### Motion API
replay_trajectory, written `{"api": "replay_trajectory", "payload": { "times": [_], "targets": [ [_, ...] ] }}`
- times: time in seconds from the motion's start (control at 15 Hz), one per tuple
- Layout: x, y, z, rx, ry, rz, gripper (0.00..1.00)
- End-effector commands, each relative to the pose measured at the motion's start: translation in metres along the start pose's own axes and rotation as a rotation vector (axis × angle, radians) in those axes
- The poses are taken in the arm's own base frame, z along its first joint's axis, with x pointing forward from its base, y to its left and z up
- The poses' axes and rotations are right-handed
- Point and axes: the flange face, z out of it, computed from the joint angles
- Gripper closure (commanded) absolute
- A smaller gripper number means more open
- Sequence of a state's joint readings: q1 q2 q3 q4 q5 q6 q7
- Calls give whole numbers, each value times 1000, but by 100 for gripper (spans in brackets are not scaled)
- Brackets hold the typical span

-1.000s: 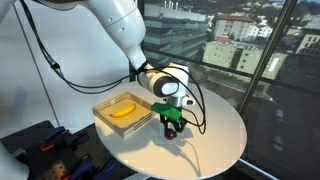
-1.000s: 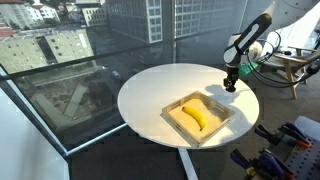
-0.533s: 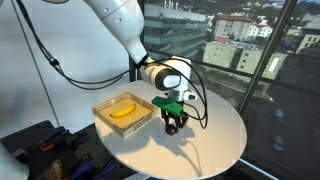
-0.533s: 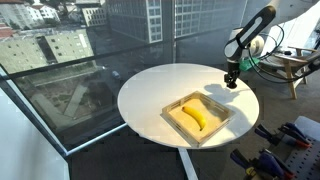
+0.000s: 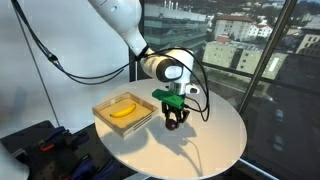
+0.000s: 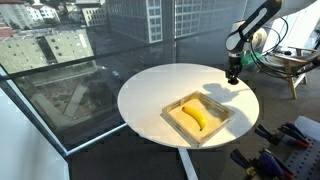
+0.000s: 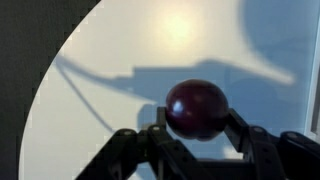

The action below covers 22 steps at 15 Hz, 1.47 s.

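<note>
The tool [image 7: 197, 128] grips a smooth, round, glossy, dark red fruit [image 7: 196, 100] between its fingers, just above the pale round desk [image 7: 120, 60].

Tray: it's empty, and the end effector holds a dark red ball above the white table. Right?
Not empty: the tray holds a banana, as both exterior views show. The end effector does hold the dark red ball above the white table.

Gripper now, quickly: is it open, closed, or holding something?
Gripper: closed on the dark red ball, held above the white table.
</note>
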<state>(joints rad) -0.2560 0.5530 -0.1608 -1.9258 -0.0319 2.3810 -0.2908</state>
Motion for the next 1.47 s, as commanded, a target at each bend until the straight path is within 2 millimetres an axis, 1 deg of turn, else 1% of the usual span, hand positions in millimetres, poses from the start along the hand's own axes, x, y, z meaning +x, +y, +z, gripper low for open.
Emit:
{"api": "replay_trajectory", "payload": {
  "times": [0.0, 0.33, 0.67, 1.0, 1.4],
  "targets": [
    [-8, 0, -24, -12, -8, 27, 65],
    [-11, -4, -44, -11, 18, 34, 65],
    [-11, -13, -62, -15, 41, 42, 65],
    [-15, -29, -76, -11, 40, 40, 65],
    [-22, -53, -91, 4, 15, 15, 65]
  ]
}}
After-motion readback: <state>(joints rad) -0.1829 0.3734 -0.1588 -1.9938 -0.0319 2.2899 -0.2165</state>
